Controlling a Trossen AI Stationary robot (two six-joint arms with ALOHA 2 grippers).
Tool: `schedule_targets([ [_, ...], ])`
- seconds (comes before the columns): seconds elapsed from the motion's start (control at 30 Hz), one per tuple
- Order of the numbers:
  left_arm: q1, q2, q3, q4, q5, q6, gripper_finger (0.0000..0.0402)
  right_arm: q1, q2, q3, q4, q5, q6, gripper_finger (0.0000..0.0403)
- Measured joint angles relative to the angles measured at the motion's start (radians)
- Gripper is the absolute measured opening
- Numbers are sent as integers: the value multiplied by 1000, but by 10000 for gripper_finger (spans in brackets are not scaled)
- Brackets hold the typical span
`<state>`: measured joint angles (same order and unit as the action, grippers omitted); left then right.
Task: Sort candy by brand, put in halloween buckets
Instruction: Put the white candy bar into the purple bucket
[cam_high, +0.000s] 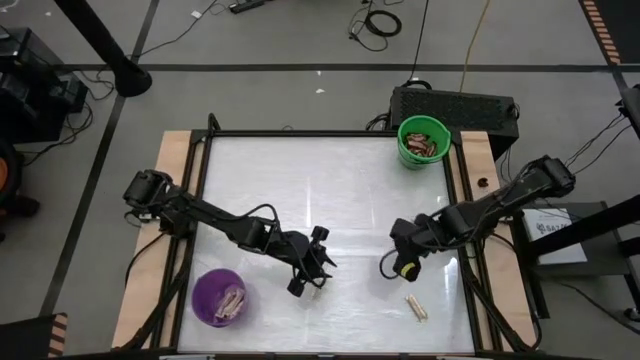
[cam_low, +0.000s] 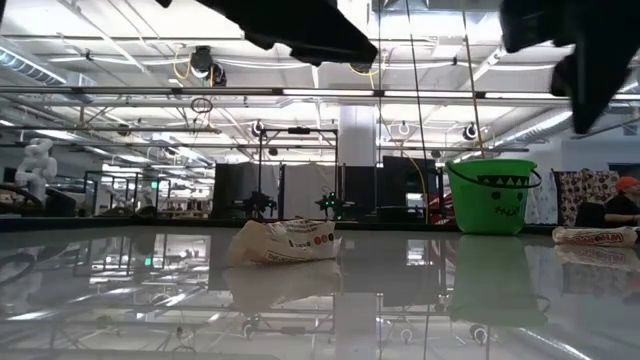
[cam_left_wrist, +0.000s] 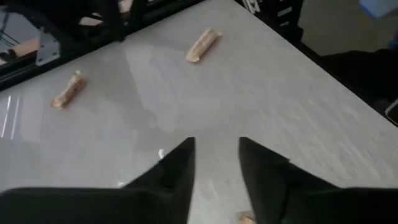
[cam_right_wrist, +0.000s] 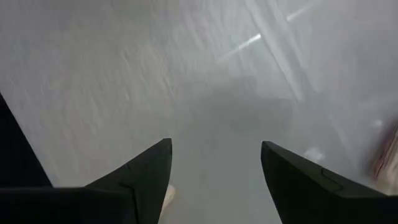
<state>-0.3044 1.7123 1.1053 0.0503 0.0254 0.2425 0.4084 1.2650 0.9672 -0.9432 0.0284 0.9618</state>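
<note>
The round bright green plastic bucket (cam_high: 423, 141) is standing at the table's far right corner, holding dark red-brown wrapped bars (cam_high: 428, 146); a jagged black grin is showing on its front in the low view. The round purple plastic bucket (cam_high: 219, 297) is sitting at the near left, holding pale tan wrapped bars (cam_high: 231, 303). One pale tan wrapped candy bar (cam_high: 416, 307) is lying on the glossy white tabletop (cam_high: 350, 200) near the right front. A second pale wrapper (cam_low: 284, 241) is lying nearer the middle, its red-and-dark printing too small to read. The left gripper (cam_high: 317, 268) is hovering over the table's front middle, fingers (cam_left_wrist: 180, 168) narrowly parted, gripping nothing. The right gripper (cam_high: 398, 265) is hanging above the table, fingers (cam_right_wrist: 149, 168) spread wide, empty.
</note>
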Motion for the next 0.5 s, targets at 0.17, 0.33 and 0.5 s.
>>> schedule_targets([
  [0.17,-1,0,0,26,0,1,191,85,11,0,-32,1,170,238],
  [0.33,0,0,0,80,-2,1,205,184,42,0,-29,2,292,238],
  [0.5,8,0,0,99,-12,2,206,277,82,0,-31,21,372,238],
])
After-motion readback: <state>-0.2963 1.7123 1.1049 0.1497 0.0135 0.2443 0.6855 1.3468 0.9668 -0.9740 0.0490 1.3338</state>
